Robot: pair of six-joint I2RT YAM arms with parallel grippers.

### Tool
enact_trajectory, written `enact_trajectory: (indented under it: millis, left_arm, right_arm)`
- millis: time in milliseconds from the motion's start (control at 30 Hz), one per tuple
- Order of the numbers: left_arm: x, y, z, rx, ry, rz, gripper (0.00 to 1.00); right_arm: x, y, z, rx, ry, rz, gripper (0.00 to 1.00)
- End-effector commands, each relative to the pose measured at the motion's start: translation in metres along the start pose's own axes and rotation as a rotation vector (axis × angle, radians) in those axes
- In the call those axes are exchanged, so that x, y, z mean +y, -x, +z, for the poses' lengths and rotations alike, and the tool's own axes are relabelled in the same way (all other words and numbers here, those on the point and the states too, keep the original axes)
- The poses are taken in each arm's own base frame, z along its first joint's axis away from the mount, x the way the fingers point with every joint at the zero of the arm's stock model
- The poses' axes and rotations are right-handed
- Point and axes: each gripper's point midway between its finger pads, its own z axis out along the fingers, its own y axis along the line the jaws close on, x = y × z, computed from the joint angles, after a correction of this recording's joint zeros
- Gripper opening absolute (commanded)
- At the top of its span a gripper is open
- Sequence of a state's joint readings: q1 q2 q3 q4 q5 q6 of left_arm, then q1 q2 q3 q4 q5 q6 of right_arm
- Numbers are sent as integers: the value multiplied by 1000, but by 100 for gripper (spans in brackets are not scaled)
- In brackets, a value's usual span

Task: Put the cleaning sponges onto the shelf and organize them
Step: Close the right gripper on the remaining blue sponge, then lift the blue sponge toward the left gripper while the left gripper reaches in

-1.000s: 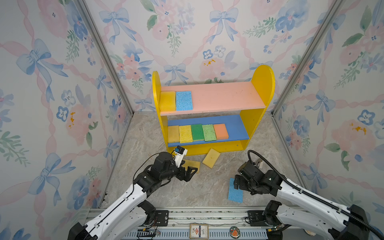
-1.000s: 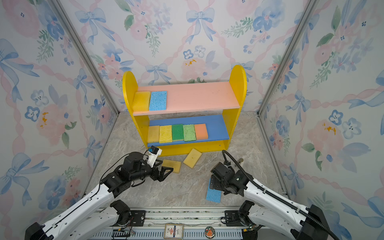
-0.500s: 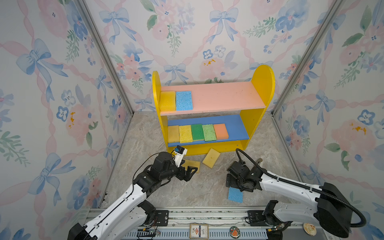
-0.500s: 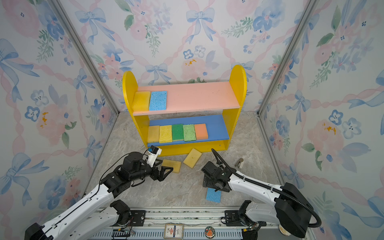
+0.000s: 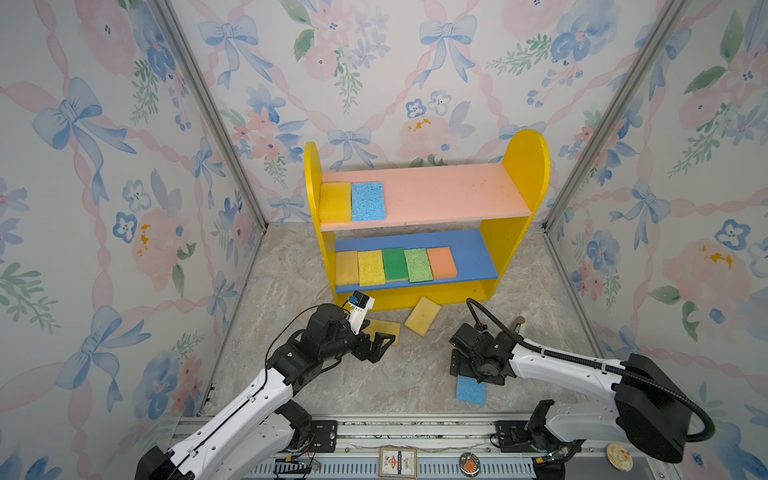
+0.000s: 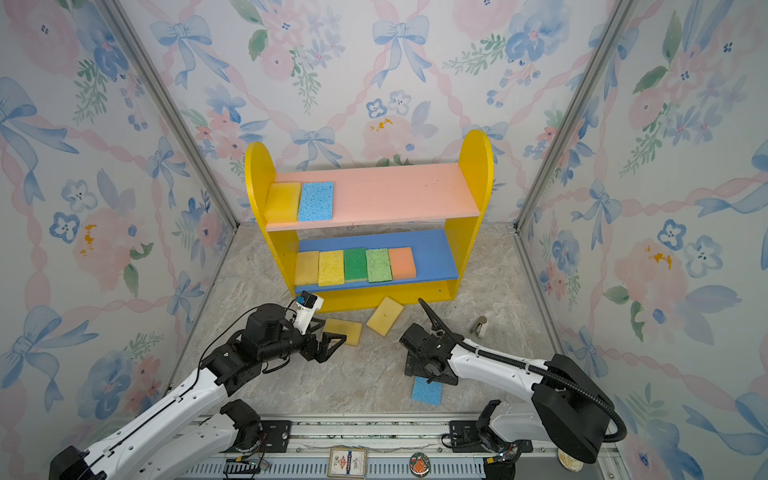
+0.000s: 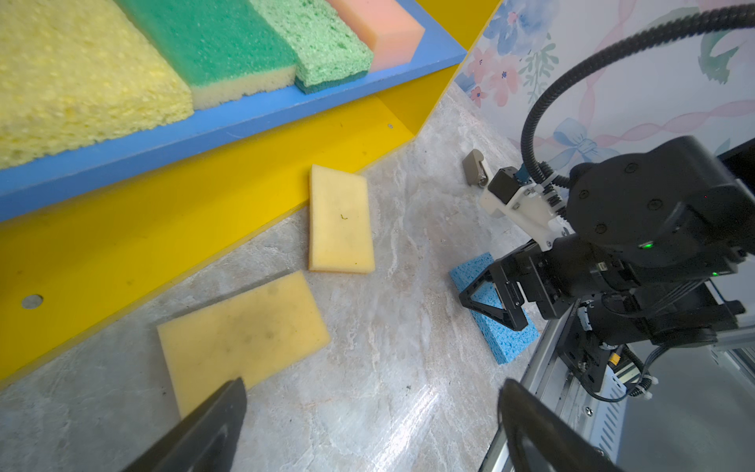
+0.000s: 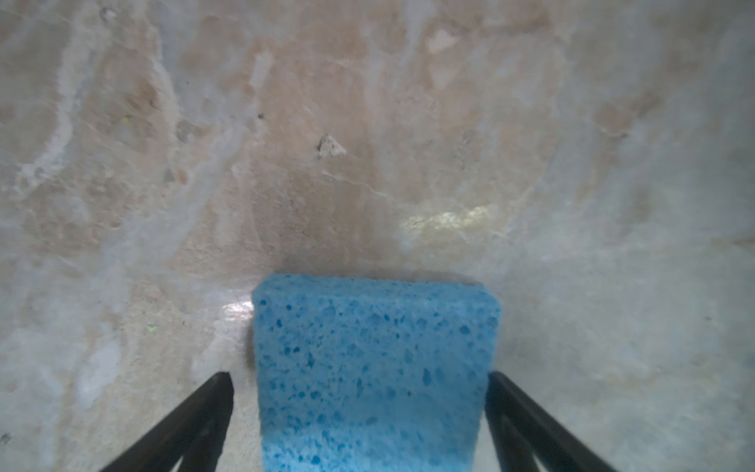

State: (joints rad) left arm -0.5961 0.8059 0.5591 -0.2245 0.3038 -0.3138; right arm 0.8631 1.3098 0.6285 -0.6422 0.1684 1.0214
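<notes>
The shelf (image 5: pixel 524 166) stands at the back, with a yellow and a light blue sponge on its pink board and several sponges in a row on its blue board (image 5: pixel 473 253). Two yellow sponges (image 5: pixel 387 330) (image 5: pixel 423 316) lie on the floor before it. My left gripper (image 5: pixel 384 343) (image 7: pixel 374 388) hovers open and empty just short of the nearer yellow sponge (image 7: pixel 245 335). My right gripper (image 8: pixel 358 378) points down, open, its fingers on either side of a light blue sponge (image 8: pixel 374 359) (image 5: pixel 471 391) that lies flat on the floor.
A small grey object (image 5: pixel 518 323) stands on the marble floor behind the right arm. Flowered walls close in three sides. A metal rail (image 5: pixel 415 432) with the arm bases runs along the front edge.
My right arm has swung left and its gripper has come down over the blue sponge. The left arm has not moved.
</notes>
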Motion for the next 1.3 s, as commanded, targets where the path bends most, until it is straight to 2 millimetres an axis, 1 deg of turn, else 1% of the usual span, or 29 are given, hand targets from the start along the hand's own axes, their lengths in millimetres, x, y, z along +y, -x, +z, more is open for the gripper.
enact_trajectory:
  millis: [0, 67, 133, 200, 233, 333, 400, 500, 600, 667, 767, 867, 933, 1000, 1067, 1133, 1167, 1200, 1267]
  left_arm:
    - [-1, -1, 0, -7, -4, 23, 98]
    - [-1, -1, 1, -7, -3, 23, 98]
    - [-1, -1, 1, -7, -2, 22, 98]
    - [-1, -1, 0, -7, -1, 21, 98]
    - [-1, -1, 0, -9, -3, 18, 98]
    - [-4, 1, -2, -18, -13, 8, 98]
    - [-7, 6, -4, -29, -22, -7, 98]
    - [-13, 16, -6, -47, -48, -74, 98]
    - [-30, 26, -2, -73, -106, -138, 98]
    - [-46, 26, 5, -85, -146, -163, 98]
    - [-68, 14, 20, -75, -187, -177, 98]
    - [-74, -1, 36, -44, -206, -226, 98]
    - [-75, -5, 42, -43, -210, -267, 97]
    - [-73, -4, 43, -70, -222, -316, 92]
    - [-72, -2, 43, -106, -238, -369, 85]
    - [-68, -4, 45, -111, -229, -404, 78]
    - [-66, -6, 48, -102, -218, -412, 70]
    - [-65, -8, 50, -95, -213, -415, 66]
    - [-63, -12, 53, -77, -201, -419, 60]
  right_arm:
    - [-7, -5, 11, 22, -16, 11, 99]
    - [-7, -7, 15, 32, -16, 16, 100]
    - [-8, -8, 17, 39, -17, 15, 97]
    - [-7, -8, 16, 36, -16, 14, 92]
    - [-7, -6, 14, 28, -15, 14, 87]
    - [-5, 4, 0, -16, -17, -3, 71]
    - [-4, 14, -12, -48, -24, -18, 69]
    - [6, 29, -34, -92, -8, -46, 69]
    - [28, 47, -55, -130, 43, -65, 69]
    - [52, 58, -68, -141, 97, -88, 69]
    - [93, 67, -80, -119, 217, -110, 69]
    - [127, 74, -93, -109, 319, -121, 69]
    - [142, 76, -101, -112, 355, -137, 69]
    - [155, 76, -108, -118, 378, -153, 69]
    - [167, 74, -114, -120, 401, -174, 69]
    - [175, 73, -116, -118, 412, -187, 69]
    - [178, 72, -116, -118, 418, -192, 68]
    - [180, 71, -117, -117, 422, -196, 68]
    - [184, 70, -117, -115, 430, -200, 68]
